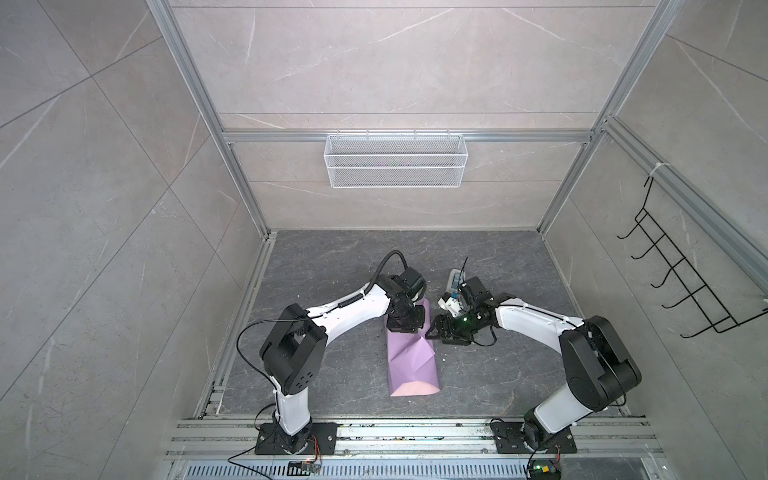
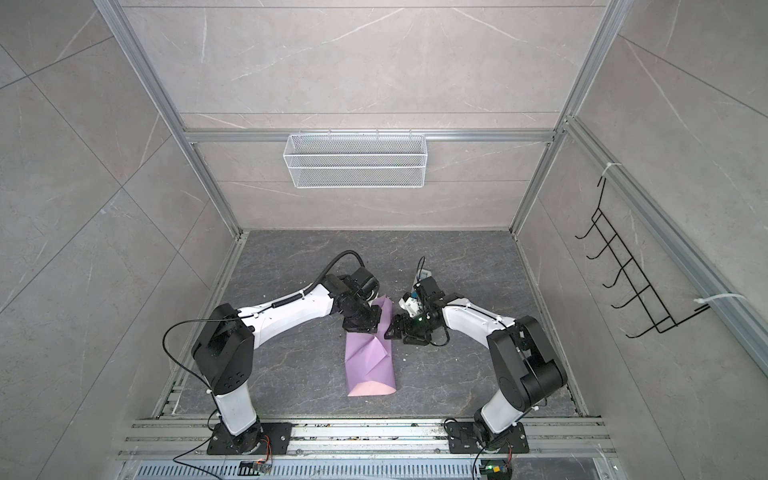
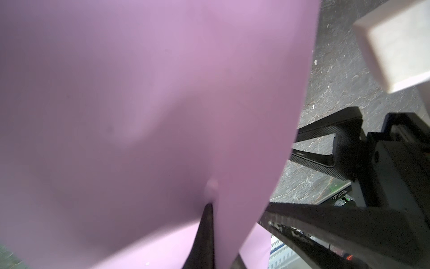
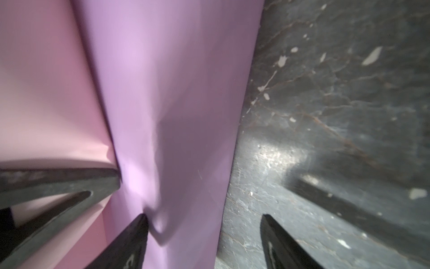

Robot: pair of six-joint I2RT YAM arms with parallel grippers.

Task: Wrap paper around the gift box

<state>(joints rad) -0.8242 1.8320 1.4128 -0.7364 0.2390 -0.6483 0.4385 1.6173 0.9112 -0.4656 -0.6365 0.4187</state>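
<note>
The paper (image 1: 411, 361) (image 2: 368, 361) lies folded into a long bundle mid-table, lilac outside with a pink face showing at its near end. The gift box is hidden. My left gripper (image 1: 401, 330) (image 2: 359, 330) stands over the bundle's far end, shut on a pinch of the paper (image 3: 139, 93), which fills the left wrist view around the gripper (image 3: 216, 221). My right gripper (image 1: 432, 332) (image 2: 388, 332) is open at the bundle's right edge. In the right wrist view one of its fingers (image 4: 130, 244) presses into the paper (image 4: 174, 93), and the other stands over bare table beyond the paper's edge.
A small grey-white device (image 1: 455, 280) sits on the table just behind the right wrist. A white wire basket (image 1: 395, 166) hangs on the back wall. A black hook rack (image 1: 685, 282) hangs on the right wall. Aluminium rails run along the table's front edge.
</note>
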